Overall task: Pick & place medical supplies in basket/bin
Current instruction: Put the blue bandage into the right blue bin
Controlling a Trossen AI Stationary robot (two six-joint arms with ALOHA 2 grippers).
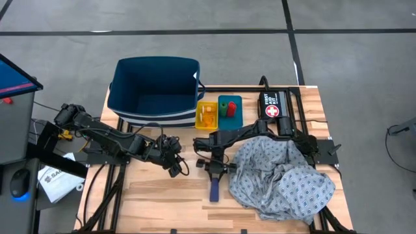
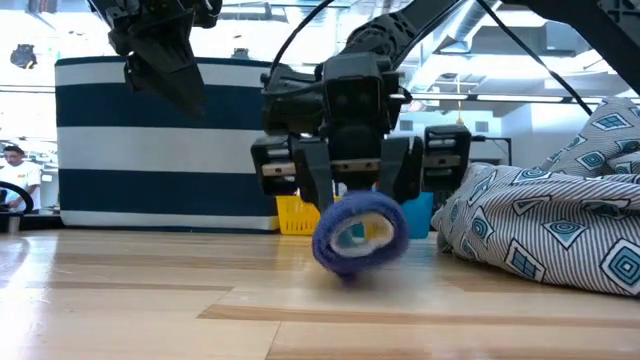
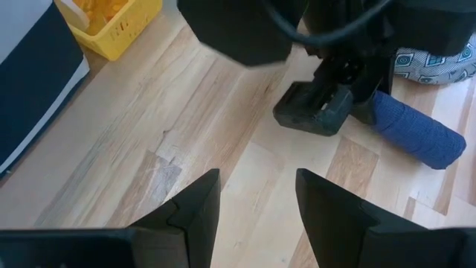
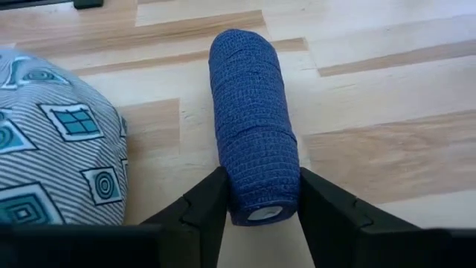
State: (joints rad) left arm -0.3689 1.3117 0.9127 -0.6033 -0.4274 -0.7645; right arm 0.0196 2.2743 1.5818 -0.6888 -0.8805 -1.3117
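**Closing on the blue roll beside the gown cloth**

Straddling one end of the blue roll (image 4: 253, 123), the right gripper (image 4: 256, 201) has its 2 fingers (image 4: 201, 205) against the roll's flanks, and whether they already press firmly I cannot tell. The roll lies on the bare wooden table (image 1: 162, 201), just beside the grey-blue dotted gown cloth (image 1: 283, 175) and well apart from the navy striped basket (image 1: 156, 88). It looks light and soft, a wound crepe bandage with a fuzzy, grippy surface and a pale hollow core showing at the near end; it should give slightly under the pads and not slip. Taking it across the middle would balance it better than at the end. The left gripper (image 3: 256, 201) hovers nearby over the wood, fingers parted and holding nothing
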